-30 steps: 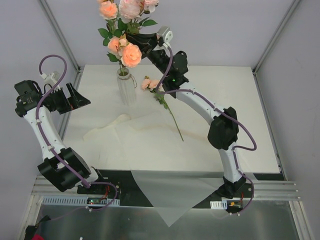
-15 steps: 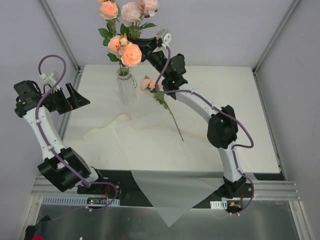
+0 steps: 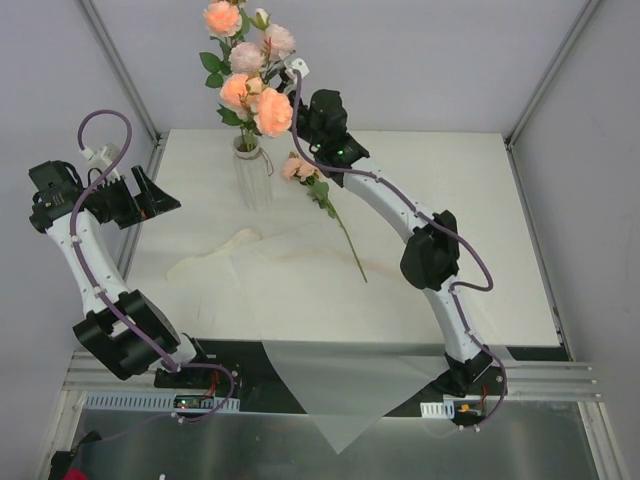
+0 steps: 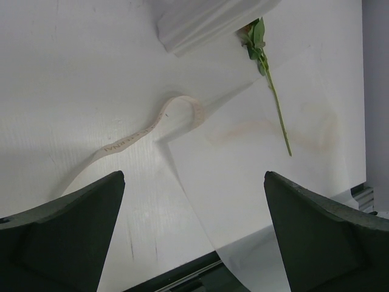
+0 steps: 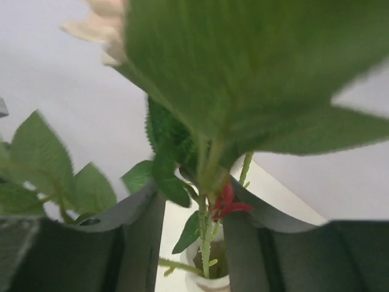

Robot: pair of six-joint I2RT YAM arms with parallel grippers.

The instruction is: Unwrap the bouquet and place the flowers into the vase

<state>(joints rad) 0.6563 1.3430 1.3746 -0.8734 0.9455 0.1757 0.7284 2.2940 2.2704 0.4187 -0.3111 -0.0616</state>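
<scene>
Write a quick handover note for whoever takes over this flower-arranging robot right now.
The left gripper: jaws wide open, empty, over the left side of the table.
The right gripper: jaws parted around the stems just above the vase mouth, not clamping.
Done: bouquet unwrapped; wrapping sheet and ribbon lie on the table; most roses stand in the vase.
Left: the last rose lies on the table right of the vase; it needs to go in.

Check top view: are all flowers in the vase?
No, one rose lies on the table beside the vase.
</scene>
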